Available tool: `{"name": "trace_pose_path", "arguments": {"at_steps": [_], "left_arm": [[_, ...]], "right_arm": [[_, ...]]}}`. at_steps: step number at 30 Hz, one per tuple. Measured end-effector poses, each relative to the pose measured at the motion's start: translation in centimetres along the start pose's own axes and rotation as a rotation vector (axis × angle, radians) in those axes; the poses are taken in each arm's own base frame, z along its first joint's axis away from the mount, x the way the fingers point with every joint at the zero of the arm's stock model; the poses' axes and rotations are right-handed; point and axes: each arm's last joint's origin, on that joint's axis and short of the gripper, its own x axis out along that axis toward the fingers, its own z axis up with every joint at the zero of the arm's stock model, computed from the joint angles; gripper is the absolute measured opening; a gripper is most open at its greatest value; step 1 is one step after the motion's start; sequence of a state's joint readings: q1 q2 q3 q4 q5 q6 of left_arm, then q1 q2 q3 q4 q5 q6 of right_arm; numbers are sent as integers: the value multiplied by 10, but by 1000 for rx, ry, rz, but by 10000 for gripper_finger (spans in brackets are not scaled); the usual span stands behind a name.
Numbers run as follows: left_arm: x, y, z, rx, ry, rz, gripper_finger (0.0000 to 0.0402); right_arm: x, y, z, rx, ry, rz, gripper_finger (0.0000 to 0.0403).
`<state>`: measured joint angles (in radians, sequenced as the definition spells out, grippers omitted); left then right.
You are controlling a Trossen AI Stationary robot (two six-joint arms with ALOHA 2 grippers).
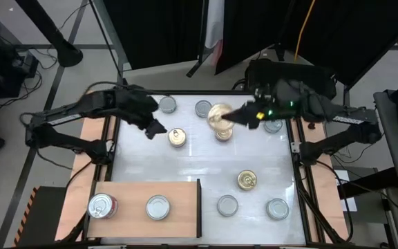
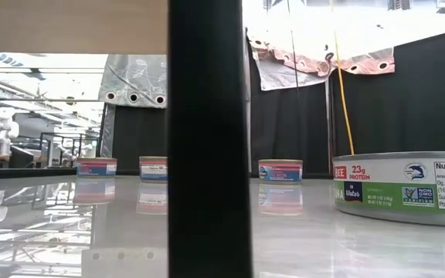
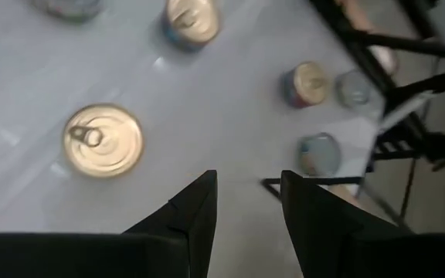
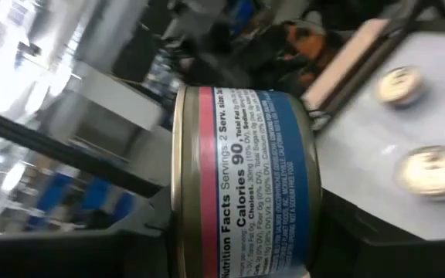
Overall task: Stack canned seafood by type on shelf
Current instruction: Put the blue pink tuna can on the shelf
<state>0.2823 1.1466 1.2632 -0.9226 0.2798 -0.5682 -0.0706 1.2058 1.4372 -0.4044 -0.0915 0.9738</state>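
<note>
From the low camera a dark upright blocks my middle view. My right end effector is clamped on a blue-labelled tin, lifted above another gold tin at the desk's back. My left end effector hangs partly open, empty, beside a gold-lidded tin. Two silver-lidded tins sit on the shelf.

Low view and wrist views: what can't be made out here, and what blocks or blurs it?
- Low view: a dark upright post hides the table's middle; neither gripper shows.
- Low view: the nearest can is cut off by the right edge.
- Right wrist view: the held blue-and-red can blocks the middle of the picture, hiding what is behind it.
- Left wrist view: far cans are too blurred to tell type.
</note>
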Motion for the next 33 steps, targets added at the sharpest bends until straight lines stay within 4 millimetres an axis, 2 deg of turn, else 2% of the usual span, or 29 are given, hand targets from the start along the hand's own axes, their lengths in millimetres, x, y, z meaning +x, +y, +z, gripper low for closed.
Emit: {"name": "trace_pose_path", "arguments": {"at_steps": [3, 7, 14, 18, 23, 33], "left_arm": [[-22, -4, -8, 22, -56, -39, 146], [-48, -5, -19, 42, -117, -78, 146], [-73, -5, -32, 38, -181, -121, 146], [-78, -4, -36, 39, -182, -122, 146], [-78, -4, -36, 45, -178, -126, 146], [-78, -6, -38, 80, -137, -193, 146]], "right_arm": [[19, 17, -26, 53, 6, 40, 170], [57, 26, -70, 75, 55, 36, 170], [130, 20, -137, 176, 142, 92, 176], [158, 14, -166, 263, 220, 161, 175], [169, 10, -188, 320, 283, 168, 173], [168, 12, -190, 381, 311, 167, 175]]}}
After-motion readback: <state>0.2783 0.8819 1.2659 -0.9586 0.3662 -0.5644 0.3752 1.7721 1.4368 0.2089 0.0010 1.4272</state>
